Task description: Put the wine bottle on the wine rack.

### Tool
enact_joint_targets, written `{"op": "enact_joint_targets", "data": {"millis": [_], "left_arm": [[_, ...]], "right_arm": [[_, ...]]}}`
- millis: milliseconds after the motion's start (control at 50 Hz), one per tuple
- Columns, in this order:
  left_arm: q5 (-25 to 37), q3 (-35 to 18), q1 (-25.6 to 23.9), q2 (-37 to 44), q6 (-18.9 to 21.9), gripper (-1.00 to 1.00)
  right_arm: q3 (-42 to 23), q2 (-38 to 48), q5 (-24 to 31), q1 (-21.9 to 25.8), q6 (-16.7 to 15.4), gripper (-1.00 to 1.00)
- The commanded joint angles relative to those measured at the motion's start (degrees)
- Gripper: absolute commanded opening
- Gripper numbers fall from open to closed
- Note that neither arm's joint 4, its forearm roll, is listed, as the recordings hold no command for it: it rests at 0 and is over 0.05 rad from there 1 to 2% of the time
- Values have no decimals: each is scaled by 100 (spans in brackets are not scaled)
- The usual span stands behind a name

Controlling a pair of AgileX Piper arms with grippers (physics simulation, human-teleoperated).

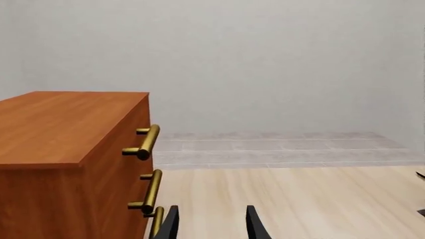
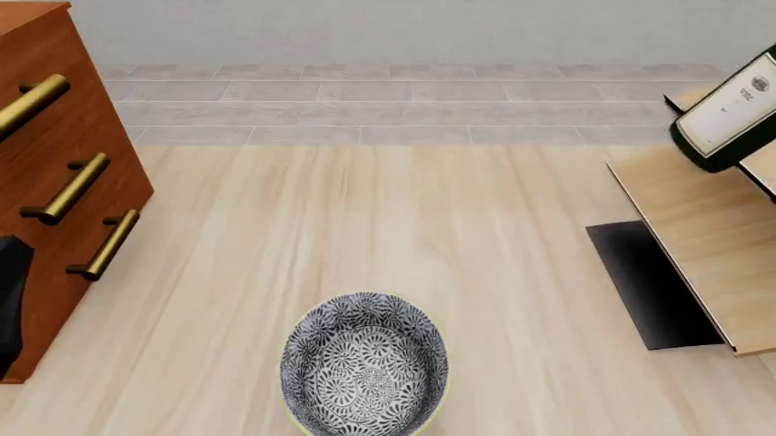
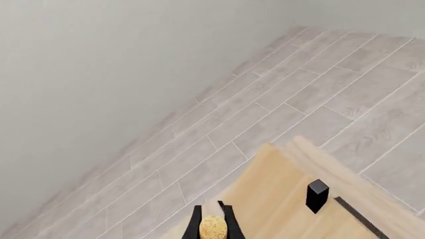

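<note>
Bottle (image 2: 731, 116) sits at the far right edge of the front view, tilted, base and white label toward the camera, the rest out of frame. It's over the rack (image 2: 710, 218), at or just above the slanted boards; contact not resolvable.

Right gripper (image 3: 212, 224): fingers pinch the cork (image 3: 213, 227), so it's clenched on the bottle top. Right wrist view looks past the cork onto pale rack board and grey tile floor.

Left gripper (image 1: 211, 226): fingertips spread, nothing between them, released. It's by the cabinet (image 2: 54, 182) on the far left, well apart from the bottle. Right arm is clearly the one doing the job.

Key relation: the bottle's long axis appears to run up and away toward the right, roughly along the board slope. My read: next is to lower along that axis until the base seats.

Risk: glass sliding down the slanted board on release.

Table (image 2: 363, 218) is light wood; patterned bowl (image 2: 363, 363) near the front, out of the way.
</note>
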Motion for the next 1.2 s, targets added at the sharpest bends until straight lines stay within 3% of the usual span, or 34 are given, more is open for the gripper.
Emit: {"op": "enact_joint_targets", "data": {"millis": [20,300,460,800,1200], "left_arm": [[8,-13,-41,0,13,100],[6,-7,-71,0,15,100],[-2,2,-80,0,25,100],[-9,16,-182,0,45,100],[-18,46,-247,-1,55,100]], "right_arm": [[-215,15,100,-359,67,-100],[-499,140,296,-690,70,-100],[-569,118,485,-640,37,-100],[-903,28,929,-850,-212,-100],[-438,-328,1005,-1098,-409,-100]]}}
